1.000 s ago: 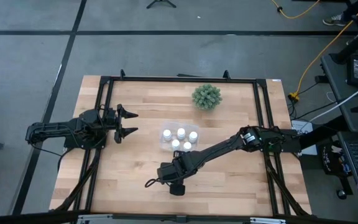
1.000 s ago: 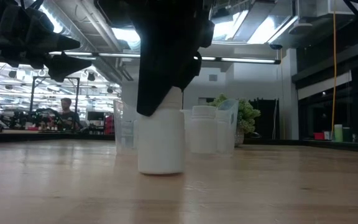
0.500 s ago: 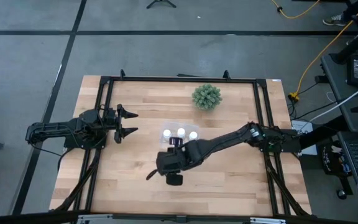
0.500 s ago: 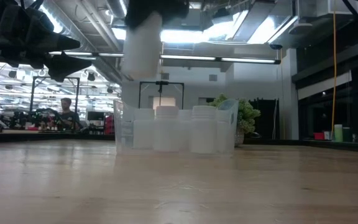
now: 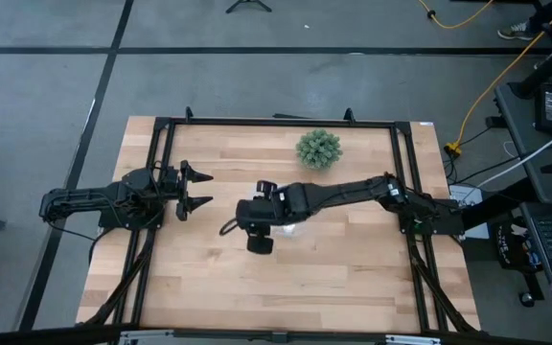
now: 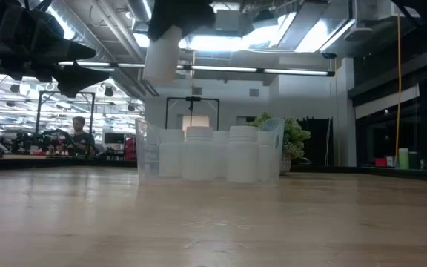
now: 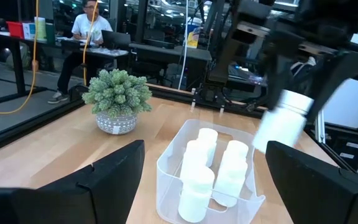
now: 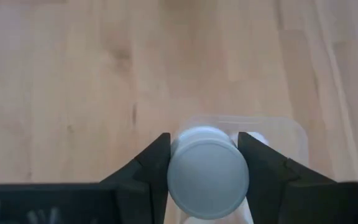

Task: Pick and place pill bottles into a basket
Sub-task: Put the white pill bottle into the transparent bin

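Note:
My right gripper hangs over the table's middle, shut on one white pill bottle, which is held above the left end of the clear basket. The basket holds several white bottles standing upright on its floor. In the high view my right arm covers most of the basket. My left gripper waits open at the table's left, pointing at the basket, touching nothing. My right gripper pinches the bottle between its two fingers, one on each side of its upper end. The fingers come from above, pointing down. The bottle hangs below them, slightly tilted, clear of the table and above the basket's rim.
A small green spiky plant in a pot stands at the far side of the table, beyond the basket. Bare wood lies near and to both sides of the basket. A person sits in the room behind.
My right gripper, shut on the bottle, has lifted it off the table near the front and carried it up and toward the far edge, to above the basket's left end. The bottle now hangs clear instead of standing on the wood.

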Tool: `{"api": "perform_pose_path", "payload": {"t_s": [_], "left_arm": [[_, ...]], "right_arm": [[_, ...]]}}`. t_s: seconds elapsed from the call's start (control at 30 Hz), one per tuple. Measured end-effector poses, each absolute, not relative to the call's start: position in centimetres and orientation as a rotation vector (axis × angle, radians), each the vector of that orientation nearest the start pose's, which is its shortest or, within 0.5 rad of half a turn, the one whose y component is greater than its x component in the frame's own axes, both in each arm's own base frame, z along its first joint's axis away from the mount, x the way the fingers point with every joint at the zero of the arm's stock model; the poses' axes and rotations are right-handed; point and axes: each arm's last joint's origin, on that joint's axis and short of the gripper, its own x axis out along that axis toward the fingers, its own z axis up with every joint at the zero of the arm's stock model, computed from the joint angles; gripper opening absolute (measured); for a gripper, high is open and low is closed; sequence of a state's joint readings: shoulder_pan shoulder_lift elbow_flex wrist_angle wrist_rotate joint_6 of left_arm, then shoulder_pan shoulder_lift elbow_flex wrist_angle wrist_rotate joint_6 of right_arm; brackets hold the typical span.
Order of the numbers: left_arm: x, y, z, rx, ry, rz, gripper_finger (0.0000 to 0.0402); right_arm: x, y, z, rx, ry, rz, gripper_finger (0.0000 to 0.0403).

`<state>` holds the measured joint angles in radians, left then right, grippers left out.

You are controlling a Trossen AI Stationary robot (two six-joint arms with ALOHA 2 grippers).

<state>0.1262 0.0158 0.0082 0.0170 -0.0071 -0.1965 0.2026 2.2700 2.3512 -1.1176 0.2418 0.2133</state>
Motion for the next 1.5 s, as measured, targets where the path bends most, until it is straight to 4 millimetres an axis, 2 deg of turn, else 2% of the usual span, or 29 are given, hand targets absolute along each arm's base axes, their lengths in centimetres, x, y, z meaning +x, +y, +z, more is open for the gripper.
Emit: {"api": "perform_pose_path", "payload": {"t_s": [0.17, 0.33, 0.93, 1.17, 1.5], "left_arm": [[9.7, 1.3, 16.7, -0.196, -0.023, 0.132, 0.0328], [9.7, 1.3, 16.7, -0.195, -0.023, 0.132, 0.0327], [9.8, 1.3, 16.6, -0.196, -0.017, 0.132, 0.0328], [9.8, 1.3, 16.6, -0.196, -0.016, 0.132, 0.0329], [9.8, 1.3, 16.6, -0.196, -0.015, 0.133, 0.0329]], "right_arm": [[47.4, 6.8, 30.2, -0.036, 1.001, -0.172, 0.0148], [48.2, 5.7, 28.9, -0.033, 1.015, -0.190, 0.0148], [49.5, 6.5, 25.0, -0.034, 1.106, -0.159, 0.0148], [49.6, 6.6, 24.2, -0.010, 1.130, -0.152, 0.0148], [50.3, 6.8, 21.0, -0.018, 1.212, -0.141, 0.0148]]}}
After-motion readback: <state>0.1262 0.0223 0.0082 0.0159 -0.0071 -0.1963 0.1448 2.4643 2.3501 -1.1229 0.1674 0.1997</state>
